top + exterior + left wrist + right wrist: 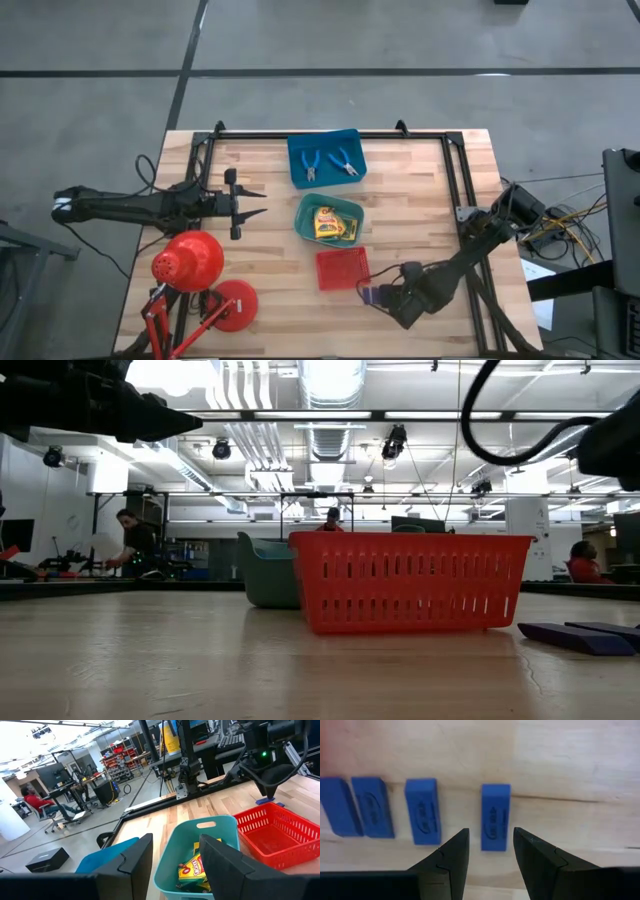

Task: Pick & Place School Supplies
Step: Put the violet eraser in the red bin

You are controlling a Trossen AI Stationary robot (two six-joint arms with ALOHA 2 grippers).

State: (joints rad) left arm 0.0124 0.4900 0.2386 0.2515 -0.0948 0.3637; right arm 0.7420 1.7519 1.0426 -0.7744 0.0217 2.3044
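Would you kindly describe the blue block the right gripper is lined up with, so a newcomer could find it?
Start at the red tray near the table's front edge; beside it on the bare wood lie four blue blocks in a row. The right gripper hovers open over them. The block is the end one, set apart from the other three by a wider gap.

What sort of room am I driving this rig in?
Probably a large workshop or robotics lab: exposed ceiling ducts, benches where people work, shelving with equipment, and a concrete floor around the wooden table.
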